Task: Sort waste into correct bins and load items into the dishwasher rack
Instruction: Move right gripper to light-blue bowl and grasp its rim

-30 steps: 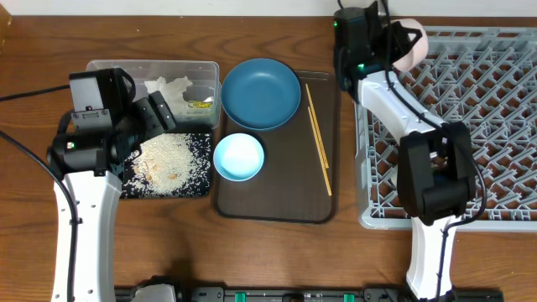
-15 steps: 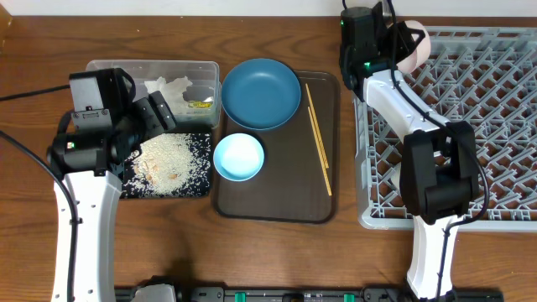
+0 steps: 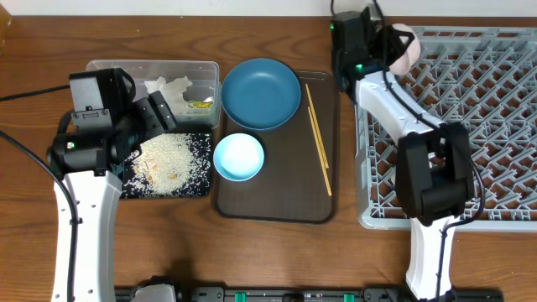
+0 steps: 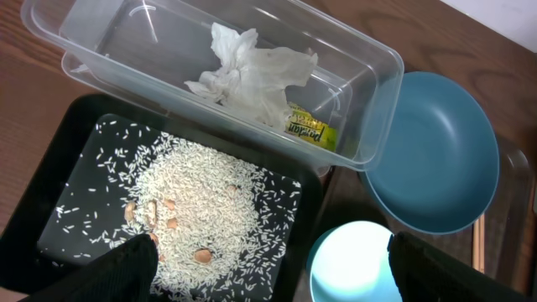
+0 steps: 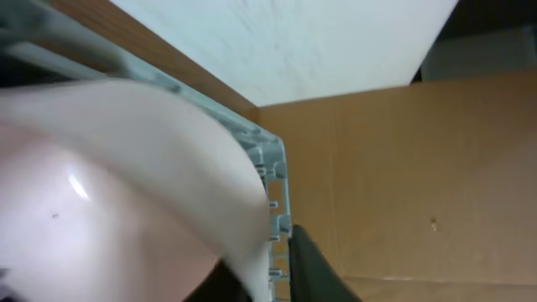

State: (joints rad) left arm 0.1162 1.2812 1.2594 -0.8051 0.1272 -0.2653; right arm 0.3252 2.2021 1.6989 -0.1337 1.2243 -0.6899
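My right gripper [image 3: 388,46] is shut on the rim of the pale pink cup [image 3: 407,46], holding it tilted over the far-left corner of the grey dishwasher rack [image 3: 470,126]. In the right wrist view the cup [image 5: 126,184] fills the left, beside the rack edge [image 5: 275,193]. My left gripper [image 4: 268,252] is open and empty above the black tray [image 4: 50,193] of rice [image 4: 201,201]. The clear tub [image 4: 369,101] holds tissue [image 4: 252,71] and a yellow wrapper [image 4: 306,130]. The dark-blue plate [image 3: 260,92], light-blue bowl [image 3: 238,157] and chopsticks [image 3: 318,138] lie on the brown tray.
The brown serving tray [image 3: 268,201] lies between the bins and the rack. The clear tub [image 3: 155,69] and the black tray [image 3: 197,189] sit side by side at the left. A cardboard box [image 5: 403,168] stands beyond the rack's right edge.
My right gripper has shifted slightly right and then back left with the pale pink cup in it. The left arm has not moved.
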